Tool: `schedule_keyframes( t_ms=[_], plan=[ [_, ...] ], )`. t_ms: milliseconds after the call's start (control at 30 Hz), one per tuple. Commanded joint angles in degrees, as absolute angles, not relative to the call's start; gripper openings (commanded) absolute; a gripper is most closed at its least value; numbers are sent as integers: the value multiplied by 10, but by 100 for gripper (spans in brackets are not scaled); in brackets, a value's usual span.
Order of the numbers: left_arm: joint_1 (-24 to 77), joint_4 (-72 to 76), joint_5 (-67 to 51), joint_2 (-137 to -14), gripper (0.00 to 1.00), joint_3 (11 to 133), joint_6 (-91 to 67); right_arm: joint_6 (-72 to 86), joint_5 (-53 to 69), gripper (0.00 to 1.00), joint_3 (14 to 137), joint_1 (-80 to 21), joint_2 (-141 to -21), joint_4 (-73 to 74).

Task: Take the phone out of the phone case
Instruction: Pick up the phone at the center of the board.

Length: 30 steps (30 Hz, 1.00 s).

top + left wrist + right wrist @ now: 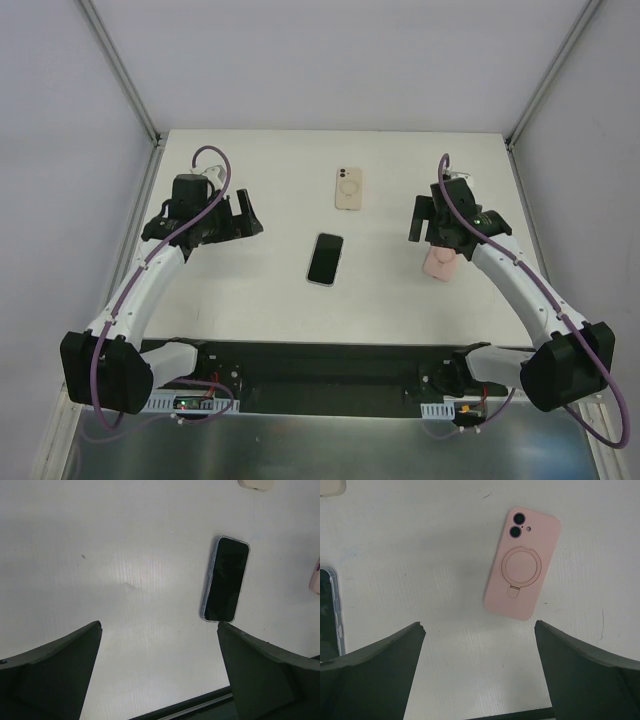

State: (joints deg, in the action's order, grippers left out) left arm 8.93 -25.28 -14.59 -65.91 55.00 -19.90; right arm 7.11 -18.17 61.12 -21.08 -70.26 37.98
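Note:
A black-screened phone (325,258) in a clear case lies face up at the table's middle; it also shows in the left wrist view (226,579) and at the left edge of the right wrist view (329,615). A pink phone case (522,562) with a ring stand and camera lenses lies back up on the right (440,265). My right gripper (479,625) is open and empty, hovering just short of it (428,232). My left gripper (159,626) is open and empty, left of the black phone (250,218).
A cream phone case (347,188) with a ring on its back lies further back at the middle; its edge shows in the left wrist view (256,484) and in the right wrist view (330,486). White walls enclose the table (250,300). A black rail runs along the near edge.

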Motion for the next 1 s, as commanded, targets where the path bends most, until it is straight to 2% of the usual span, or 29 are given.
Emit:
schedule_keyframes(
  t_ms=[0,500,700,967],
  plan=[
    [89,-260,-163,-642,99,574,-180,89,-204,96,621,-215,-693,384],
    [93,-290,-191,-656,99,591,-185,133,-262,96,597,-188,-680,424],
    [103,-294,-199,-657,99,583,-193,129,-177,96,582,-83,-716,407],
    [105,-299,-201,-652,99,570,-200,115,-55,96,567,-29,-799,337]
  ],
)
